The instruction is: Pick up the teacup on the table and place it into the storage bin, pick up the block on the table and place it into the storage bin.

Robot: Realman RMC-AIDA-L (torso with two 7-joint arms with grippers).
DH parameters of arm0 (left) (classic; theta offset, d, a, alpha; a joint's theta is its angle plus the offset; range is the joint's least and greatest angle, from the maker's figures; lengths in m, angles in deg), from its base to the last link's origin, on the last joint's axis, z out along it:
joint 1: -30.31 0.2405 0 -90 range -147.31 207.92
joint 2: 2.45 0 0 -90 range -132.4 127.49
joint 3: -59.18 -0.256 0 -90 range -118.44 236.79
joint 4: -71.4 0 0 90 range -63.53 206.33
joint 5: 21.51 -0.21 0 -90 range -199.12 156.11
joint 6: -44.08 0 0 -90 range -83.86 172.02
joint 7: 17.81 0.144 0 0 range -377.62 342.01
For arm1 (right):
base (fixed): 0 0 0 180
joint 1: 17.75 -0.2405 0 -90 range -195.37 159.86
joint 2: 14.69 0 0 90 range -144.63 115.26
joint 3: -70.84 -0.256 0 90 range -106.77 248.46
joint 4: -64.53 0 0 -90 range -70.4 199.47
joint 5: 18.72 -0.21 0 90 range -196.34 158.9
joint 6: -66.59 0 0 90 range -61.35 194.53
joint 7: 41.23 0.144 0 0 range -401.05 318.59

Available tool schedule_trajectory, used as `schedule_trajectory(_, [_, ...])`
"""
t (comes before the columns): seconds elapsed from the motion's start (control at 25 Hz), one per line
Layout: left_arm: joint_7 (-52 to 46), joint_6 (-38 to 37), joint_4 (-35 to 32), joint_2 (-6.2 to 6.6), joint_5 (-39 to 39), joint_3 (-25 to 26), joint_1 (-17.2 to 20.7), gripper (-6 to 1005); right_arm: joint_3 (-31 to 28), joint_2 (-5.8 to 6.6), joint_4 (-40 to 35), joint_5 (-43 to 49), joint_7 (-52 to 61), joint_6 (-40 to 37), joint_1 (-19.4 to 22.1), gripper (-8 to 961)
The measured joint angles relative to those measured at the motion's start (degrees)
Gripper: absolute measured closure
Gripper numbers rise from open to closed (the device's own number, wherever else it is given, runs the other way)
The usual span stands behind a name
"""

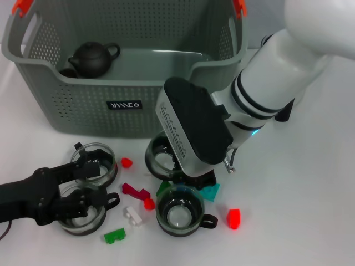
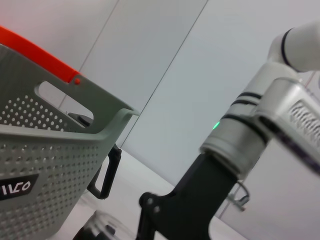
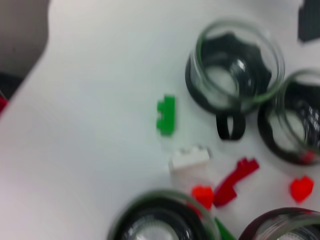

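Note:
Several glass teacups with black bases stand on the white table in front of the storage bin: one near the middle, two at the left. Small blocks lie among them: red, magenta, white, green. My right gripper hangs low, holding another teacup behind the middle one, under its wrist housing. My left gripper is held up over the two left teacups, open. The right wrist view looks down on a teacup and the green block.
A dark teapot sits inside the bin at its front left. A teal block and a red block lie close to my right gripper. The left wrist view shows the bin's wall and my right arm.

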Motion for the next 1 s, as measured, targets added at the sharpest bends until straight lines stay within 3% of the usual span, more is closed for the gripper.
schedule_trajectory(0.24, [0.0,-0.4,0.0,0.23,0.0,0.0,0.5,125,-3.0,0.11,-11.8,2.1,4.7,-5.8,3.2,897])
schedule_trajectory(0.6, [0.1,-1.3,0.1,0.59,0.1,0.0,0.6,125,-13.7,0.15,-23.7,-4.5,8.3,-12.5,2.1,897])
schedule_trajectory(0.8, [0.3,-1.5,0.3,0.61,0.0,0.0,0.6,125,-21.5,0.22,-24.0,-5.1,10.0,-8.4,0.1,898])
schedule_trajectory(1.0, [0.8,-1.4,0.2,0.59,0.0,-0.3,0.6,125,-27.7,0.33,-18.3,-2.4,11.6,-1.2,-1.9,898])
